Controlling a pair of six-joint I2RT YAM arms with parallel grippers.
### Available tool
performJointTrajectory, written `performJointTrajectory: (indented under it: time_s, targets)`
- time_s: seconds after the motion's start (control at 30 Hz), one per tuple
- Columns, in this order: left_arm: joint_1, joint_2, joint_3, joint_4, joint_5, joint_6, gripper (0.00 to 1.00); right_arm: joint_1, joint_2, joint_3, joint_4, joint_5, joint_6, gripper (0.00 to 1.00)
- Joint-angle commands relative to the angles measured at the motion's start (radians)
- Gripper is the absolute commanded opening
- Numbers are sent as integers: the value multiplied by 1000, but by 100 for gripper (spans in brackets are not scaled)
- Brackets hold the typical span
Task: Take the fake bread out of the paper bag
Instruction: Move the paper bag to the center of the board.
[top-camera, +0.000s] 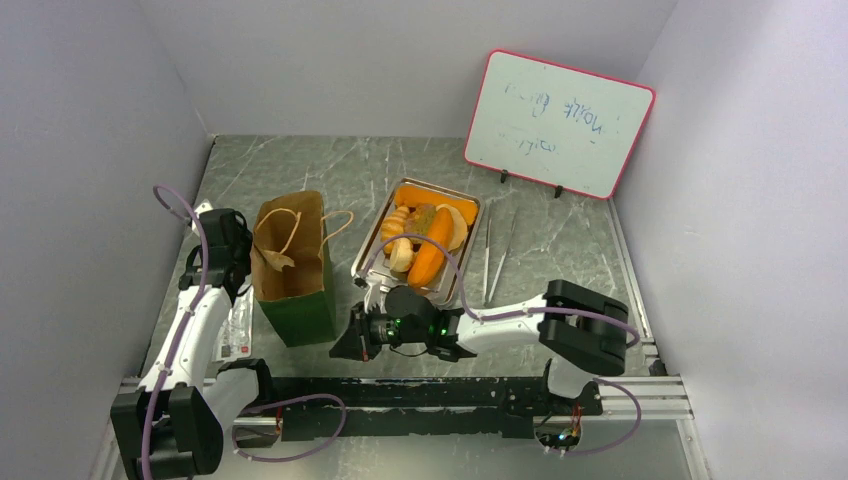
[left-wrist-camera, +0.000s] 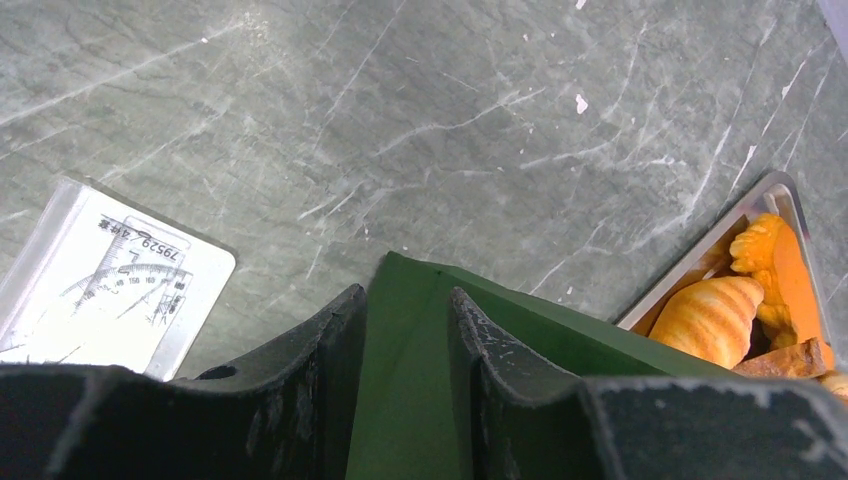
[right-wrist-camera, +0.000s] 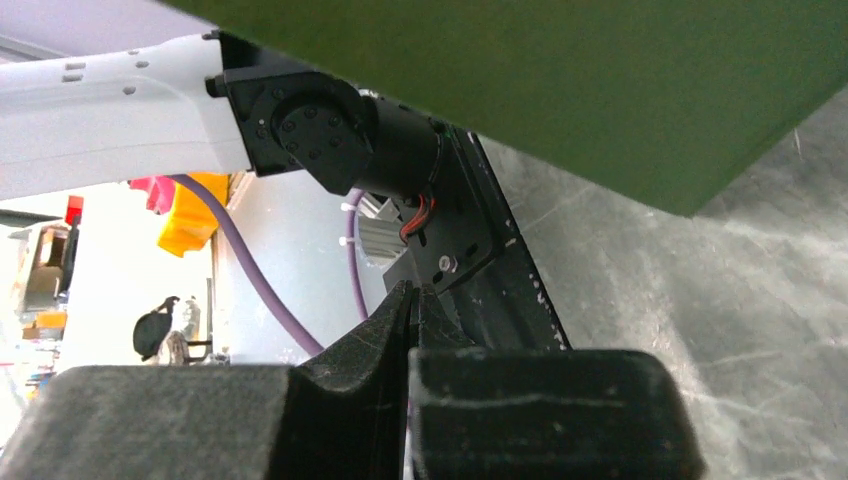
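Upright bag on table, left gripper part open at its green wall, right gripper clenched and empty beside bag's base, bread piled in tray right of bag, bag contents not discernible.

Paper bag mouth open upward; tray close R; left hand at L wall.

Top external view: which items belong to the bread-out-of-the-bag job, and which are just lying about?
Job in hand:
paper bag
fake bread, lying in the metal tray
left tool, part open at the bag's wall
right tool, shut, beside the bag

Lying about:
tweezers, two of them, right of the tray
whiteboard
printed card
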Motion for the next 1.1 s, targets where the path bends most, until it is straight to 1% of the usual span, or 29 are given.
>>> performJointTrajectory:
  time_s: [0.0, 0.07, 0.2, 0.33, 0.47, 0.6, 0.77, 0.83, 1.07]
  targets:
    - [6, 3, 40, 12, 30, 19, 30, -17, 67, 17, 211, -55, 58, 0]
    - [7, 1, 41, 8, 33, 21, 30, -19, 113, 22, 273, -53, 75, 0]
    - [13, -2, 41, 4, 40, 28, 30, -20, 214, 34, 447, -60, 149, 0]
    - [18, -2, 36, 2, 47, 33, 30, -19, 310, 77, 546, -52, 206, 0]
    - [28, -2, 31, 5, 55, 41, 30, -25, 355, 106, 571, 20, 229, 0]
    - [41, 5, 27, 10, 68, 50, 30, -43, 397, 151, 587, 57, 249, 0]
    - [53, 9, 29, 9, 77, 62, 30, -80, 483, 233, 577, 62, 250, 0]
    - [81, 10, 33, 8, 82, 67, 30, -98, 513, 269, 572, 55, 251, 0]
    - [115, 13, 36, 12, 94, 73, 31, -157, 597, 396, 535, 44, 230, 0]
